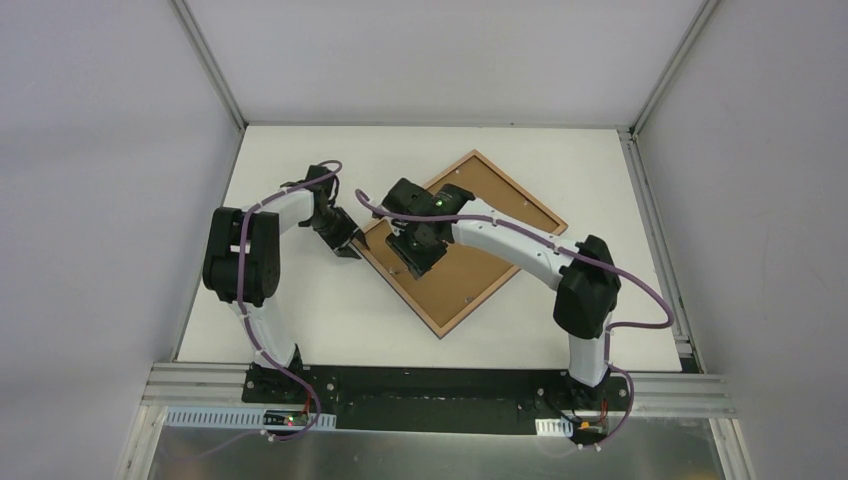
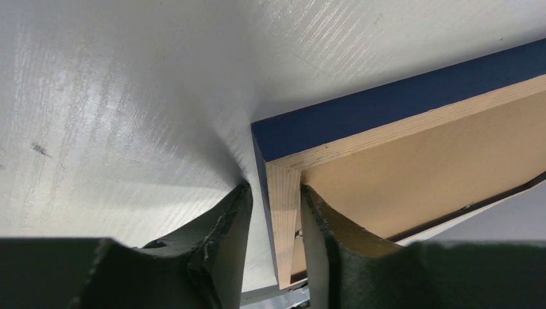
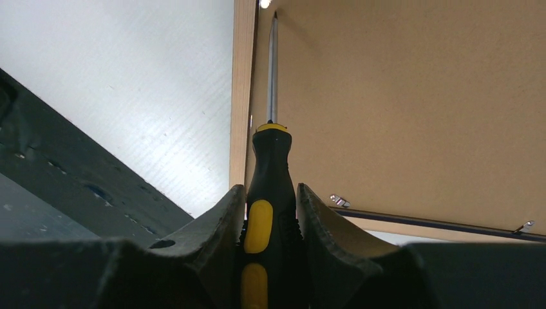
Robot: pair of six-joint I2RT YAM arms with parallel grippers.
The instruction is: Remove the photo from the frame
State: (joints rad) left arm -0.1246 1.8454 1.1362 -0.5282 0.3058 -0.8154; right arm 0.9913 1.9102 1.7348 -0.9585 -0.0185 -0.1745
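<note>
Between the open fingers of left gripper [image 2: 275, 193]: corner rail of frame [image 2: 399, 103], one finger outside, one inside. Pinched in right gripper [image 3: 270, 193]: black-and-yellow screwdriver [image 3: 260, 225], steel shaft laid along the rail's inner edge, over backing board [image 3: 412, 96]. Frame lying back up and skewed on table [image 2: 129, 96], between both arms. Judged light, thin and rigid; possibly glazed underneath, so fragile, no twisting. Best held by the rail. Blue painted side, pale plywood back edge, matte brown fibreboard, small metal clips [image 3: 339, 201], glossy white surface around.
</note>
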